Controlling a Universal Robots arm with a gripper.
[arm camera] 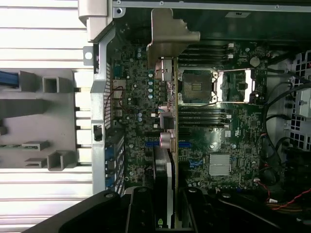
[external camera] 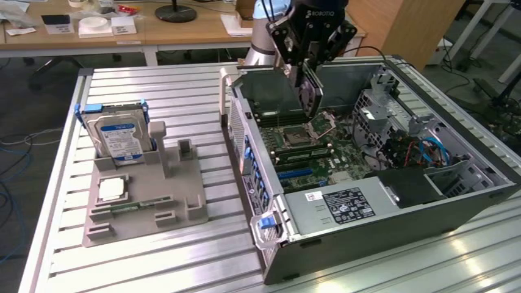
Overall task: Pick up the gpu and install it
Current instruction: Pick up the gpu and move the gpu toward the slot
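Note:
My gripper (external camera: 309, 72) hangs over the open computer case (external camera: 456, 210) and is shut on the gpu (external camera: 311, 94). The card is held on edge, a dark board pointing down toward the motherboard (external camera: 313, 155) near the CPU socket (external camera: 294, 132). In the wrist view the gpu (arm camera: 164, 170) appears edge-on between my gripper (arm camera: 167, 208) fingers, with its silver-grey end bracket (arm camera: 170, 36) at the far end. It hovers above the motherboard (arm camera: 228, 145) beside the CPU socket (arm camera: 197, 87), next to the blue slots (arm camera: 184, 144). The card is not touching the board.
A grey parts fixture (external camera: 175, 201) lies on the slatted table at the exterior view's left, holding a hard drive (external camera: 121, 137), a CPU chip (external camera: 112, 188) and a green memory stick (external camera: 130, 207). Inside the case are a power supply (external camera: 346, 204) and cables (external camera: 427, 152).

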